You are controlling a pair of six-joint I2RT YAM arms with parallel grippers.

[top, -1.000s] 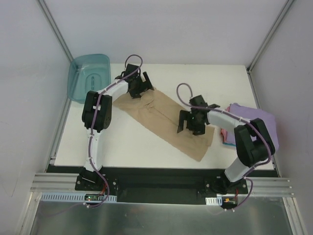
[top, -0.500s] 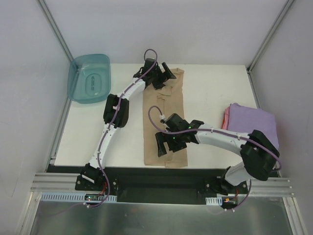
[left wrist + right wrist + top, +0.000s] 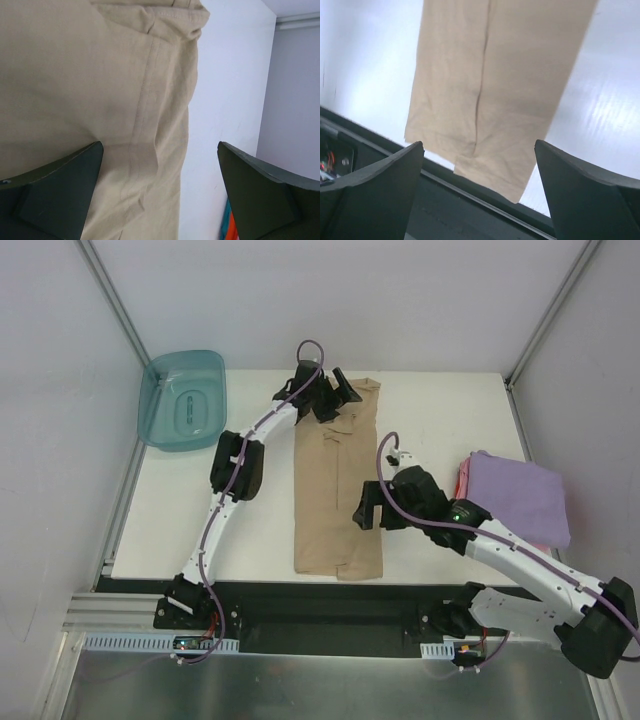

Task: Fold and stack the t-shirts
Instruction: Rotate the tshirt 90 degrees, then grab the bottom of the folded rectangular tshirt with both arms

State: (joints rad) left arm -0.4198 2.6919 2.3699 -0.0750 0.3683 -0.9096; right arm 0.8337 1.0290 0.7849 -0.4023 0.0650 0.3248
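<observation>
The left pincer (image 3: 335,398) has its fingers wide apart and holds nothing; it is over the far end of the tan t-shirt (image 3: 335,505). The right pincer (image 3: 370,510), also wide apart and empty, hovers above the right edge of this shirt. The shirt lies as a long folded strip in the middle of the bench (image 3: 250,530). At the right side, well apart, the lavender t-shirt (image 3: 520,498) lies folded on the pink t-shirt (image 3: 461,482).
</observation>
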